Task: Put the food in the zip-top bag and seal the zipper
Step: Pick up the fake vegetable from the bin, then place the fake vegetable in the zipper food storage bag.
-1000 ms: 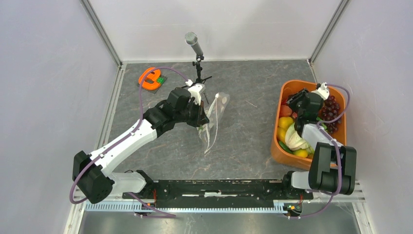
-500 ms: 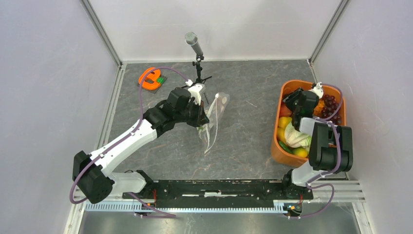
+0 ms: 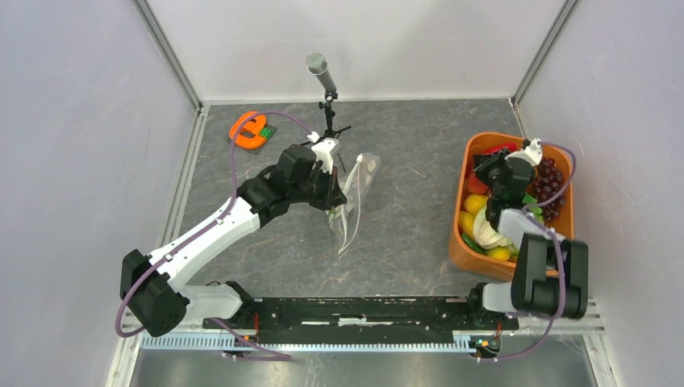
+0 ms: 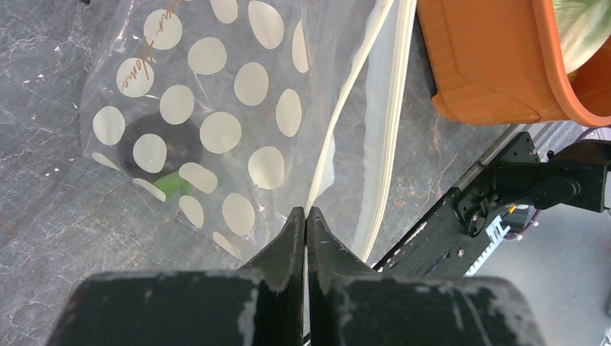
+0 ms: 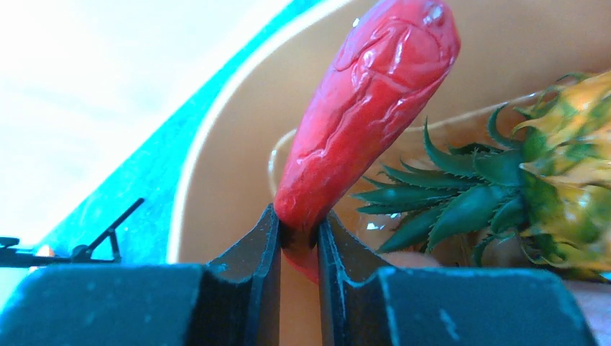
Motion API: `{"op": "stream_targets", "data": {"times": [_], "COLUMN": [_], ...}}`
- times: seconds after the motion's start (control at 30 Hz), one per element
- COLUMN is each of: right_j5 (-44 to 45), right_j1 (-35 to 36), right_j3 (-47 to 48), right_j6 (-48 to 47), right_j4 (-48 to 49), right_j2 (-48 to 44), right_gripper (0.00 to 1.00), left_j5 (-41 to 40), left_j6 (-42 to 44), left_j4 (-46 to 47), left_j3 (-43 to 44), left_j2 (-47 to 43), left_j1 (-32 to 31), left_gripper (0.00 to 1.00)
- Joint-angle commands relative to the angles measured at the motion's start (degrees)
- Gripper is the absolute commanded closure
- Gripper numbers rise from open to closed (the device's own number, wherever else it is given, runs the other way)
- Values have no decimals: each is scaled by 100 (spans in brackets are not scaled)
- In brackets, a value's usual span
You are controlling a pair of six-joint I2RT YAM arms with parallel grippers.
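While the lettuce (image 3: 488, 232) and the yellow pieces (image 3: 474, 203) lie low at the near end of the orange tub (image 3: 456, 256), the right gripper (image 5: 297, 229) is up over the tub's far end. Its fingers are pinched on the narrow tail of a glossy red piece (image 5: 367, 108), which stands straight out of the grip. Hard, smooth plastic, and light, I'd say. It looks slippery at that tapered tip, so a hold nearer the fat middle would be safer. The pineapple (image 5: 569, 180) is right beside it, and the grapes (image 3: 550, 179) are along the tub's right side.

Across the table (image 3: 403, 234), well apart, the left gripper (image 4: 305, 216) has its fingers pressed together on the mouth edge of the dotted bag (image 4: 216, 130), and the rest hangs toward the table. That's thin, floppy film. It'll sag and the mouth may fold closed, so it wants holding by the stiffer zipper strip (image 4: 393, 122), which runs away from the fingers. A dark shape and a bit of green (image 4: 169, 186) show through the film; inside or underneath, can't tell.

Furthest back are a microphone stand (image 3: 327, 105) and an orange object (image 3: 252, 129).
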Motion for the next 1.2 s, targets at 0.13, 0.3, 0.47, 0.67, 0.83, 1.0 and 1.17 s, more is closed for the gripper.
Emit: {"op": "stream_targets", "data": {"times": [0.13, 0.3, 0.47, 0.67, 0.83, 1.0, 1.17], "right_j5": [-135, -1016, -2701, -4648, -5032, -5020, -4671], "right_j1": [-53, -49, -51, 85, 544, 1287, 2237], "right_j3": [-536, -638, -768, -1051, -758, -565, -575], "right_j6": [-569, -1025, -1252, -608, -1068, -917, -508], "right_j4": [-719, -829, -452, 838, 143, 242, 874], "right_j2": [-1662, -2532, -3196, -3665, -3885, -3927, -3848], "right_gripper": [90, 90, 90, 89, 89, 89, 89], "left_j5": [217, 191, 258, 297, 315, 341, 408], "left_j6": [41, 12, 22, -5, -54, -88, -146], "left_j4": [159, 175, 172, 219, 281, 291, 293], "left_j3": [144, 163, 250, 313, 312, 354, 381], "left_j2": [55, 78, 211, 311, 348, 373, 416], "left_j1": [24, 23, 23, 21, 19, 19, 17], "left_gripper": [98, 98, 98, 98, 98, 98, 98]}}
